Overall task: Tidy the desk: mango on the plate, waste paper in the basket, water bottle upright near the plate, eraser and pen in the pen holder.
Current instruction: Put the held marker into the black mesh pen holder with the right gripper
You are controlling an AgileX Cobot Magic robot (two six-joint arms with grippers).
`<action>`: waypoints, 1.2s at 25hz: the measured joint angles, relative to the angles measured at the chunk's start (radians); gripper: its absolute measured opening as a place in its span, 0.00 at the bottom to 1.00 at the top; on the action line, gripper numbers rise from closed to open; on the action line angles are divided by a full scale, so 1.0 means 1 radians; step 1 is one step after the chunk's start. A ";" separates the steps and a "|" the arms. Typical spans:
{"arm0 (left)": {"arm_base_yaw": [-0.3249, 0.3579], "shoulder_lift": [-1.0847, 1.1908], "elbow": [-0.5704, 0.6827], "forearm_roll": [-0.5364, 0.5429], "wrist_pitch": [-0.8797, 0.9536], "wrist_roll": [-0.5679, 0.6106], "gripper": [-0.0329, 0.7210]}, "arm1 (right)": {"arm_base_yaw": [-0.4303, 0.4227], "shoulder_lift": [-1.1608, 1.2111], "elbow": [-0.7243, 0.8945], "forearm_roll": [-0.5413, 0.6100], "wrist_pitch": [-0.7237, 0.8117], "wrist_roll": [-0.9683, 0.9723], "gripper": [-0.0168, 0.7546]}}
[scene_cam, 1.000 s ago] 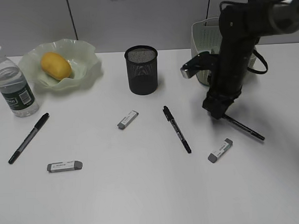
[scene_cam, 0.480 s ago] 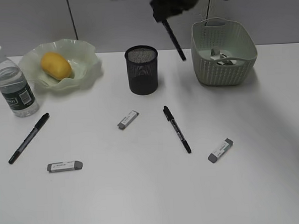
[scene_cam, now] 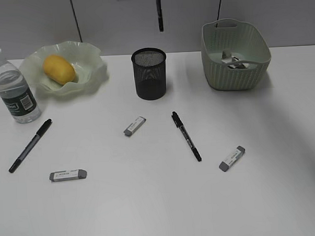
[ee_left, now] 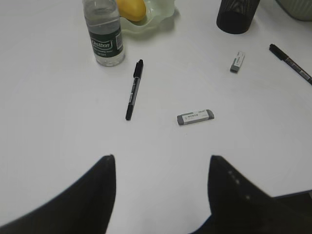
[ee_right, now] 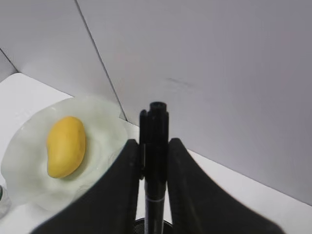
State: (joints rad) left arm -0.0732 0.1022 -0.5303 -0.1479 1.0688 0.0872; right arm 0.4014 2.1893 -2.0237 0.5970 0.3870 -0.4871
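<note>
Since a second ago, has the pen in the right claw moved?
Yes. The held pen has gone from the desk beside the basket leftward and up, now hanging above the pen holder.

pen holder (scene_cam: 149, 74) mouth unobstructed, desk (scene_cam: 150, 202) foreground bare

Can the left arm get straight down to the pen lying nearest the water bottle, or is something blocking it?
Probably yes. The left tool stands open and empty above bare desk, and that pen lies flat ahead of it, apart from the water bottle and the nearest eraser. Nothing lies between.
</note>
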 joint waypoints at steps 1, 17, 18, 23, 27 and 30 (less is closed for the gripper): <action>0.000 0.000 0.000 0.000 0.000 0.000 0.65 | 0.006 0.011 0.000 0.000 -0.008 -0.001 0.22; 0.000 0.000 0.000 -0.001 0.000 0.000 0.65 | 0.072 0.163 0.000 -0.013 -0.118 -0.047 0.22; 0.000 0.000 0.000 -0.001 0.000 0.000 0.65 | 0.073 0.163 0.000 -0.013 -0.114 -0.047 0.23; 0.000 0.000 0.000 -0.001 0.000 0.000 0.65 | 0.073 0.163 0.000 -0.013 -0.070 -0.048 0.42; 0.000 0.000 0.000 -0.001 0.000 0.000 0.65 | 0.073 0.163 0.000 -0.013 -0.038 -0.048 0.51; 0.000 0.000 0.000 -0.001 0.000 0.000 0.65 | 0.073 0.162 0.000 -0.013 -0.015 -0.048 0.52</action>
State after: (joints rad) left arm -0.0732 0.1022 -0.5303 -0.1486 1.0688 0.0872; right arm 0.4743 2.3511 -2.0237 0.5838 0.3722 -0.5347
